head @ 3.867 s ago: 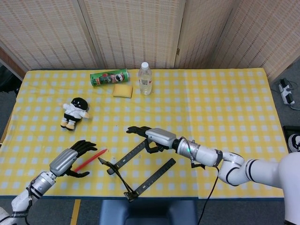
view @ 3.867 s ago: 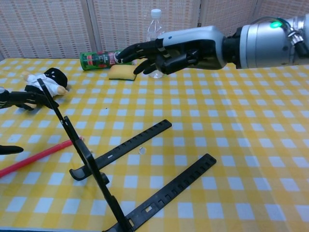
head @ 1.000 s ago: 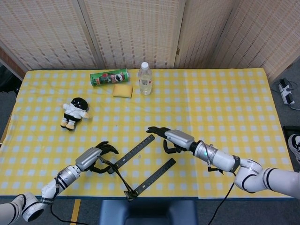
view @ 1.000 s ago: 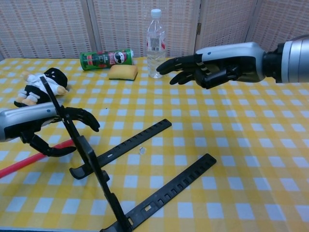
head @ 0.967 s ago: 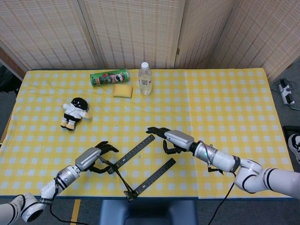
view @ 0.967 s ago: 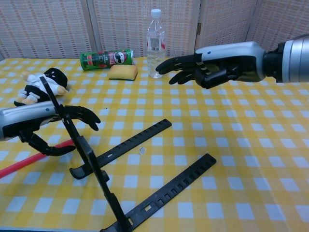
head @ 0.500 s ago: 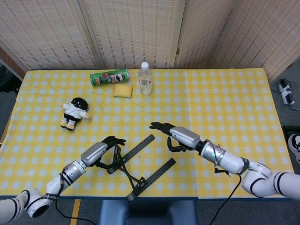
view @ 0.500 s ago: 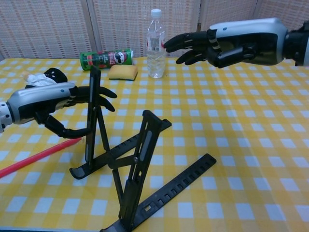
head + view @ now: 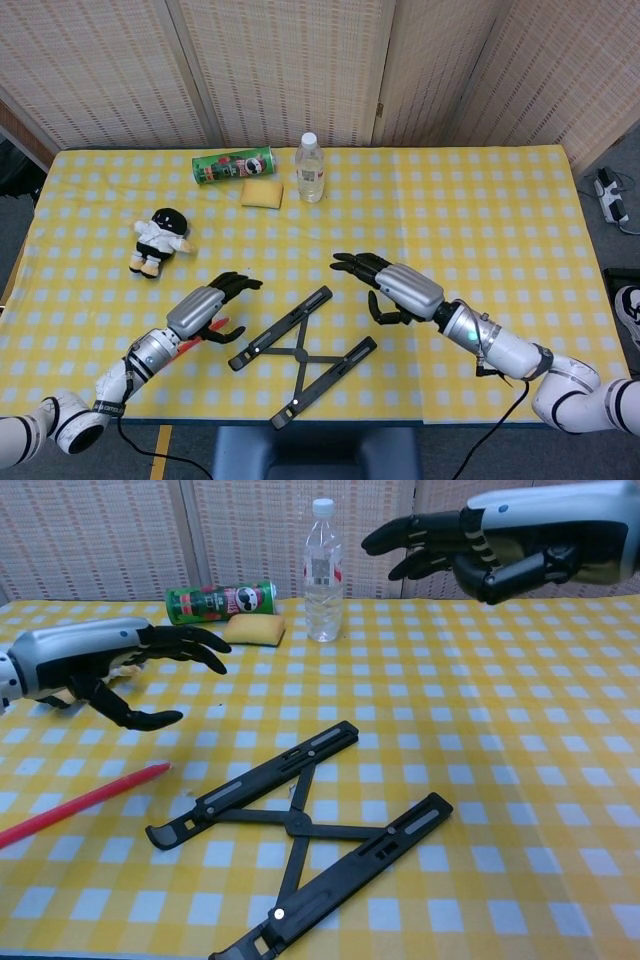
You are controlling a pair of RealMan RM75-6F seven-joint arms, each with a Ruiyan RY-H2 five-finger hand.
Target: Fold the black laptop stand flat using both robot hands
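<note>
Black laptop stand has dropped flat since half a second ago; lies lower centre of the surface. Left hand hovers upper left, right hand upper right, both spread wide, empty.

The black stand lies folded flat on the checked cloth near the table's front edge, its two slotted rails parallel and joined by crossed struts.

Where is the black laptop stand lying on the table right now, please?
In the head view the black laptop stand lies flat near the table's front edge, between the left hand and right hand, beside the red pen.
</note>
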